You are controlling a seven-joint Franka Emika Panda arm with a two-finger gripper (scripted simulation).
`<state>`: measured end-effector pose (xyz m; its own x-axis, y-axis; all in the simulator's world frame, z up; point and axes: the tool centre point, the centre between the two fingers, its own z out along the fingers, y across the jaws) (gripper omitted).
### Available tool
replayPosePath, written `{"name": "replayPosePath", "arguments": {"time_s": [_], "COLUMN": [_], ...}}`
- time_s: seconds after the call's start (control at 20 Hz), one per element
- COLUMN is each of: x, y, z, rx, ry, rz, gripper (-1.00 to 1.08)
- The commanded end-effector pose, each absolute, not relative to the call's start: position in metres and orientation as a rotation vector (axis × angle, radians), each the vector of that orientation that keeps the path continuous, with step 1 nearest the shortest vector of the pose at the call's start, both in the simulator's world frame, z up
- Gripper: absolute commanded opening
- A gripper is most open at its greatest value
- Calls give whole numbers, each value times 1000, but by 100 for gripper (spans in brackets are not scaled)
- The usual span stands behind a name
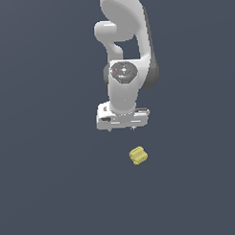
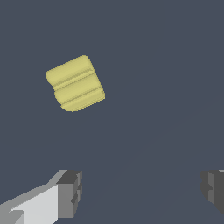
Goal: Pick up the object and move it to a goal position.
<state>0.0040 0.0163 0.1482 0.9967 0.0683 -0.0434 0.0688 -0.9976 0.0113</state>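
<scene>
Wrist view best shows object (image 2: 75, 83) ridges

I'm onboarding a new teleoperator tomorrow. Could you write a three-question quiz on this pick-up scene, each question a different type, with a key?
1. True or false: the white robot hand is shut on the small pale-yellow ridged chunk.
2. Multiple choice. In the wrist view, the pale-yellow chunk lies: A) between the two fingertips; B) apart from both fingertips, on the dark grey floor; C) touching one grey finger pad.
3. Fill in: in the exterior view, the chunk sits lower in the picture than the hand and slightly toward that view's ____.

Key
1. False: the hand is open and holds nothing.
2. B.
3. Right.
</scene>
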Motion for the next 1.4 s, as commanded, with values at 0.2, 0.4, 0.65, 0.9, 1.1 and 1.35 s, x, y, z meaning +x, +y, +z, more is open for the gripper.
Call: {"name": "replayPosePath", "arguments": {"time_s": [0.2, 0.4, 0.65, 0.9, 1.1, 1.35], "x": [24, 42, 63, 75, 80, 80], "y": [33, 50, 71, 85, 90, 91], "z": [136, 123, 107, 96, 91, 90], "rx": [3116, 3102, 3078, 3058, 3050, 3049], "ry": [265, 414, 592, 706, 752, 756], "rz": [-54, -40, -21, -7, -1, -2], "gripper": [100, 100, 100, 100, 100, 100]}}
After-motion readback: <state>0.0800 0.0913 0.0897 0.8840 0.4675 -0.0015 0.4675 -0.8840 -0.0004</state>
